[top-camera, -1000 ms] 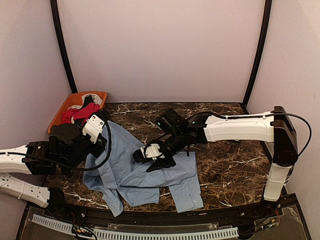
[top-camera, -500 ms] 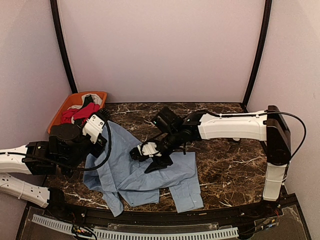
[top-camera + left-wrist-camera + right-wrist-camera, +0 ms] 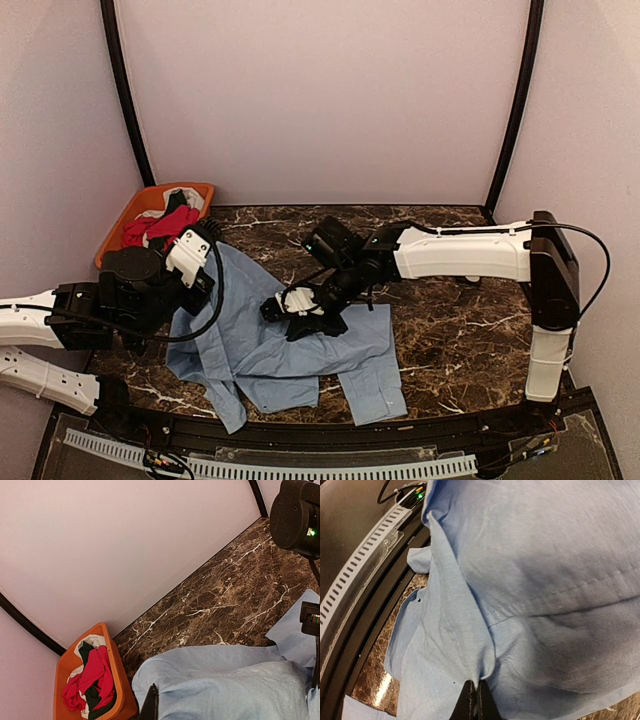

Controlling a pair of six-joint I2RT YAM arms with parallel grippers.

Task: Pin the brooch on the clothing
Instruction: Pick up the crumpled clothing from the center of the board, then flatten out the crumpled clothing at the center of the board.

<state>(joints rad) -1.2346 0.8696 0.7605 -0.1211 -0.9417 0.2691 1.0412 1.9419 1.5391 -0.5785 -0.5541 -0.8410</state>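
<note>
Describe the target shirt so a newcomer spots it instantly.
On the dark marble table, look near the front edge, left of centre. The light blue shirt lies crumpled there. It is the only garment on the tabletop; the red, black and white ones sit in the orange bin.

An orange bin point(image 3: 138, 200) sits in the far left corner of the dark marble table point(image 3: 460, 320), filled with crumpled red, black and white garments point(image 3: 160, 225). Pale walls point(image 3: 320, 100) enclose the table. A white slotted strip point(image 3: 300, 468) runs along its near edge.
</note>
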